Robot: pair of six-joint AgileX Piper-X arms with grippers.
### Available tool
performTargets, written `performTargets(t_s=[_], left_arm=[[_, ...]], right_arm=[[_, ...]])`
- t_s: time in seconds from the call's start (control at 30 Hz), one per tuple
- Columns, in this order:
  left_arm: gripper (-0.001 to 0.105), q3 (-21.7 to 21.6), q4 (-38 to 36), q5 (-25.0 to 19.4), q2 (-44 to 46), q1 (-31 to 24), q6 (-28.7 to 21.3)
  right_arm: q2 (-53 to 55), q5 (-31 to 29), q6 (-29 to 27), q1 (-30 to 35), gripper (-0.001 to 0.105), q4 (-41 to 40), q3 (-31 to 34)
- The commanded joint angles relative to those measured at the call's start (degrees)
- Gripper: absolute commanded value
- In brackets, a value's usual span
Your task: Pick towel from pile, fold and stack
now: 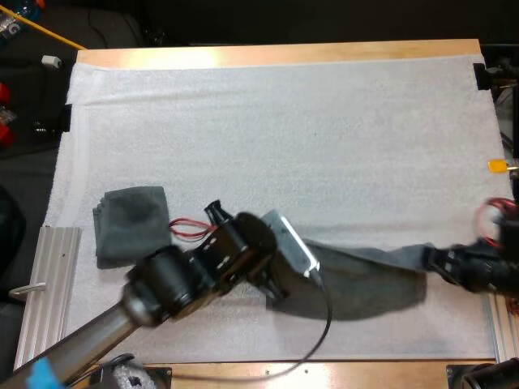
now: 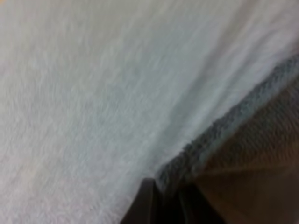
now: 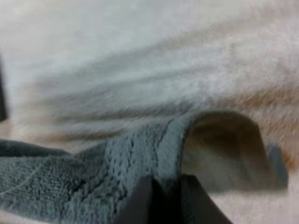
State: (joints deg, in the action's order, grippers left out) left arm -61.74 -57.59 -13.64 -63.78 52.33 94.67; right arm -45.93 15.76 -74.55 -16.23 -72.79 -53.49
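Note:
A dark grey-green towel (image 1: 357, 284) hangs stretched in the air above the near part of the white mat (image 1: 284, 130), held at both ends. My left gripper (image 1: 276, 290) is shut on its left end; close up, the towel's edge (image 2: 224, 135) runs down between the black fingers (image 2: 142, 205). My right gripper (image 1: 428, 261) is shut on the right end, which is pulled into a narrow strip. In the right wrist view the towel (image 3: 93, 168) curls up in a fold just above that gripper (image 3: 166, 186). A second towel (image 1: 130, 223), folded, rests on the mat's left side.
A ribbed metal rail (image 1: 45, 284) lies along the mat's left edge, beside the folded towel. The wooden table edge (image 1: 276, 53) borders the far side. The mat beyond the towels is bare.

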Motion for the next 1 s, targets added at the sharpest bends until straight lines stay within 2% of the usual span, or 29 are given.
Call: performTargets(t_s=[0.0, 0.17, 0.3, 0.43, 0.6, 0.73, 0.97], left_arm=[[0.0, 0.92, 3.38, -1.19, -0.88, -1.29, -0.78], [0.0, 2.28, 11.42, -0.34, -6.69, -8.24, -4.68], [0.0, 2.28, 18.32, 7.56, -11.37, -13.65, -6.02], [0.0, 2.28, 23.21, 8.54, -16.33, -17.59, -6.27], [0.0, 2.28, 26.07, 11.91, -19.4, -20.6, -6.27], [0.0, 2.28, 30.26, 15.59, -21.7, -22.55, -6.27], [0.0, 2.28, 35.32, 16.5, -25.27, -23.22, -6.73]], right_arm=[[-1.75, -0.9, -0.18, -0.08, 0.0, 4.75, 1.06], [-10.59, -2.77, 3.33, -0.08, 0.0, 18.48, 3.5], [-18.71, -2.77, 6.61, -0.08, 0.0, 27.05, 3.48], [-25.52, -2.77, 10.71, 0.06, 0.0, 33.4, 3.48], [-30.93, -2.87, 14.45, 0.06, 0.0, 39.78, 3.48], [-34.07, -5.45, 17.89, 0.06, 0.0, 43.58, 3.48], [-36.27, -11.96, 20.8, 0.06, 0.0, 47.43, 3.48]])
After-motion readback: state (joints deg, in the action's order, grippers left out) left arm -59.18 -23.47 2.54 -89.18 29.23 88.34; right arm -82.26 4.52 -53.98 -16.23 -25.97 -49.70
